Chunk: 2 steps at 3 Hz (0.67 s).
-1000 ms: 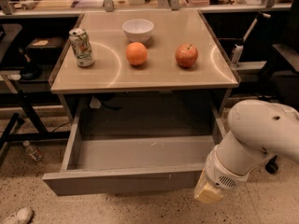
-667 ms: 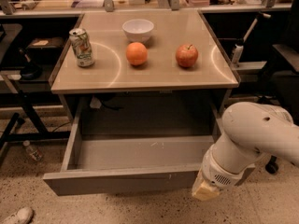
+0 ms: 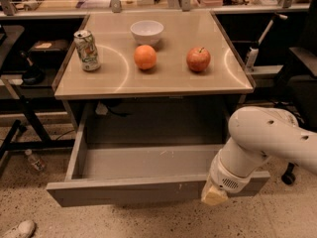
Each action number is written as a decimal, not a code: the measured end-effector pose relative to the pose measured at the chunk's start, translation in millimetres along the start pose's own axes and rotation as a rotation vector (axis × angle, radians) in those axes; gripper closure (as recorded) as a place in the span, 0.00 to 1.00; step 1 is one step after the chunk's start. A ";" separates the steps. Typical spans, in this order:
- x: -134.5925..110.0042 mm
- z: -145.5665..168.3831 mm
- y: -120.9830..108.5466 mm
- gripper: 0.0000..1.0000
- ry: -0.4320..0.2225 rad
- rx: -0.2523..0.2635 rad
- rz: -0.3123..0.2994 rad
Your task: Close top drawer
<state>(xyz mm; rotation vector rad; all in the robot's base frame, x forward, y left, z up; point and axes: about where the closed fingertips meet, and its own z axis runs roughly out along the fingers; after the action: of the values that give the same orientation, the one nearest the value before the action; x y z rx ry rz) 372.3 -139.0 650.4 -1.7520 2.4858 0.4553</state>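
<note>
The top drawer is a wide shallow grey metal drawer, pulled far out from under the beige table. Its inside looks empty and its flat front faces me. My gripper shows as a pale tip at the end of the white arm. It sits against the right part of the drawer front, at its lower edge. The arm comes in from the right and covers part of the drawer's right side.
On the table stand a green can, a white bowl, an orange and a red apple. A plastic bottle and a shoe lie on the speckled floor at left. Dark furniture stands on both sides.
My arm and gripper have shifted slightly left along the drawer front. The drawer stays about as far out as before.
</note>
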 end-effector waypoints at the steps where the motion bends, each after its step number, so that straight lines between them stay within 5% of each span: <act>1: 0.0 0.0 0.0 0.81 0.000 0.000 0.000; 2: 0.0 0.0 0.0 0.57 0.000 0.000 0.000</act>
<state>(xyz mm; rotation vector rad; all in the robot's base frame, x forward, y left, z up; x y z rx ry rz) 372.3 -139.0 650.4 -1.7521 2.4858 0.4553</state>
